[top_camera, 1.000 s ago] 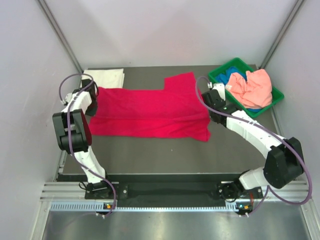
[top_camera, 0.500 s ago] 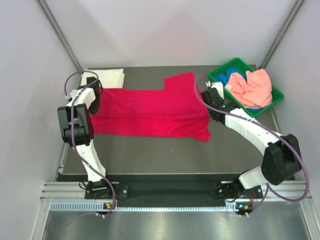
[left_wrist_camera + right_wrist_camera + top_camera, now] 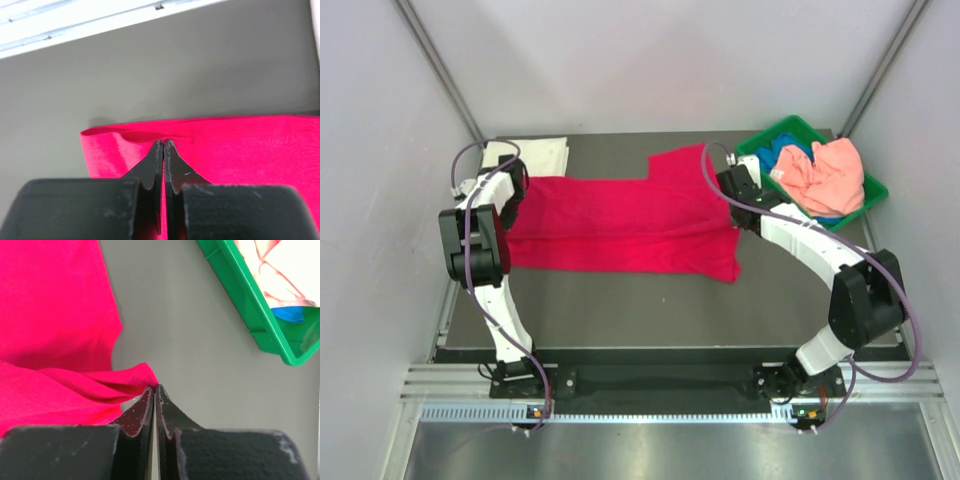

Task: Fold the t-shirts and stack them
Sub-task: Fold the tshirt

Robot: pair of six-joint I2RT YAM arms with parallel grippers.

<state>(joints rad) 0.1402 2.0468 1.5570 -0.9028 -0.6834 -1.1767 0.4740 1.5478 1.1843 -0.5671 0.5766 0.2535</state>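
A crimson-red t-shirt lies spread across the middle of the table, one sleeve pointing to the back. My left gripper is shut at the shirt's left edge; in the left wrist view its tips pinch a fold of red cloth. At the shirt's right edge, near the sleeve, my right gripper is shut too, a hemmed corner of the red shirt rising to its tips. A white folded t-shirt lies at the back left. The salmon-pink t-shirt and the blue one are in the bin.
A green plastic bin stands at the back right, close to my right gripper; its rim shows in the right wrist view. Grey walls enclose the table on three sides. Bare grey table lies in front of the red shirt.
The right gripper has moved slightly toward the back of the table; the left has hardly moved. The right one also shifted slightly left. The shirt's outline has barely changed.
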